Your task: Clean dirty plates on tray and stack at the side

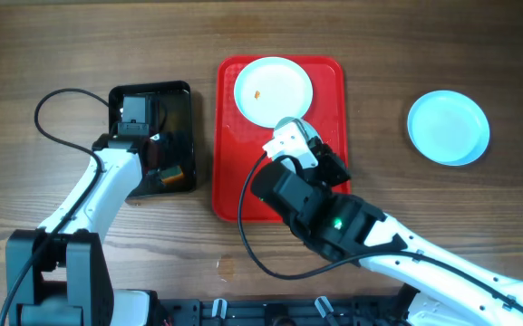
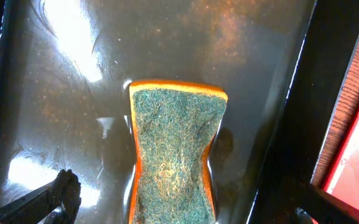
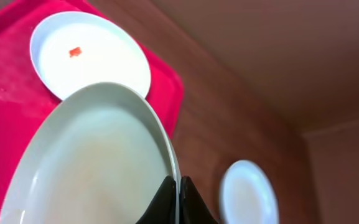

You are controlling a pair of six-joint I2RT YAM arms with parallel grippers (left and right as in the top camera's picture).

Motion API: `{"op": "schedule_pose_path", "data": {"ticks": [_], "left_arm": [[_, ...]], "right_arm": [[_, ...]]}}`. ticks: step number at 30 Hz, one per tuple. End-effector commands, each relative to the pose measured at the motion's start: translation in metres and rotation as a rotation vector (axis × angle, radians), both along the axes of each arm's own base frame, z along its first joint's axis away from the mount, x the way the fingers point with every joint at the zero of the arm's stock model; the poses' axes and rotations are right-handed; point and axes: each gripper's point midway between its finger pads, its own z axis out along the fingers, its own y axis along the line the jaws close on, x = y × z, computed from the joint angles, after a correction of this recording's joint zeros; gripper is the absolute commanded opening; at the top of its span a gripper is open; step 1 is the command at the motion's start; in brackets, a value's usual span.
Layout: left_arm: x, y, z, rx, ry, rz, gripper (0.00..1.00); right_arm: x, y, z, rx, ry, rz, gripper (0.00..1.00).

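held plate is pinched at its rim by the right gripper, fingers closed on the edge. it's tilted steeply over the near half of the red tray. second plate, with an orange speck, lies flat on the tray at 12 o'clock from that gripper. third plate sits on the table at 3 o'clock, well off the tray. at 9 o'clock, left gripper hangs spread wide over the sponge in the black tray.
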Motion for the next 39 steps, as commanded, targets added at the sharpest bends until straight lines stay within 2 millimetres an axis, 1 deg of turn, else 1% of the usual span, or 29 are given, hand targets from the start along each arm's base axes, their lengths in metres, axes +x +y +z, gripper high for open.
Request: {"op": "schedule_pose_path", "data": {"ticks": [1,3,5,7,8,10,14,15,22,23,26,27,28,30,33,36,39], "left_arm": [[0.0,0.0,0.0,0.0,0.002,-0.009,1.0],[0.0,0.0,0.0,0.0,0.002,-0.009,1.0],[0.0,0.0,0.0,0.0,0.002,-0.009,1.0],[0.0,0.0,0.0,0.0,0.002,-0.009,1.0],[0.0,0.001,0.0,0.0,0.002,-0.009,1.0],[0.0,0.001,0.0,0.0,0.002,-0.009,1.0],[0.0,0.0,0.0,0.0,0.002,-0.009,1.0],[0.0,0.001,0.0,0.0,0.002,-0.009,1.0],[0.0,0.0,0.0,0.0,0.002,-0.009,1.0],[0.0,0.001,0.0,0.0,0.002,-0.009,1.0],[0.0,0.001,0.0,0.0,0.002,-0.009,1.0],[0.0,0.0,0.0,0.0,0.002,-0.009,1.0],[0.0,0.001,0.0,0.0,0.002,-0.009,1.0],[0.0,0.0,0.0,0.0,0.002,-0.009,1.0],[0.0,0.0,0.0,0.0,0.002,-0.009,1.0],[0.0,0.0,0.0,0.0,0.002,-0.009,1.0],[0.0,0.0,0.0,0.0,0.002,-0.009,1.0]], "right_arm": [[-0.002,0.002,-0.006,0.165,0.058,-0.035,0.04],[-0.002,0.004,-0.007,0.233,0.065,-0.06,0.04],[0.004,-0.001,-0.013,0.266,0.095,-0.08,0.04],[0.004,-0.003,-0.024,0.361,0.178,-0.104,0.04],[0.004,-0.005,-0.027,0.391,0.193,-0.128,0.04],[0.006,-0.016,-0.033,0.466,0.219,-0.209,0.04],[0.011,-0.023,-0.038,0.536,0.263,-0.247,0.04],[0.013,-0.027,-0.039,0.543,0.266,-0.256,0.04],[0.032,-0.066,-0.04,0.582,0.247,-0.376,0.04],[0.032,-0.067,-0.042,0.599,0.266,-0.375,0.04],[0.028,-0.062,-0.057,0.655,0.392,-0.322,0.05],[0.026,-0.062,-0.064,0.676,0.435,-0.328,0.11],[0.023,-0.062,-0.073,0.693,0.479,-0.332,0.19],[0.016,-0.061,-0.093,0.716,0.564,-0.344,0.29],[0.009,-0.059,-0.118,0.697,0.654,-0.34,0.38],[0.004,-0.053,-0.145,0.643,0.75,-0.305,0.43],[0.005,-0.058,-0.169,0.575,0.793,-0.315,0.43]]}}
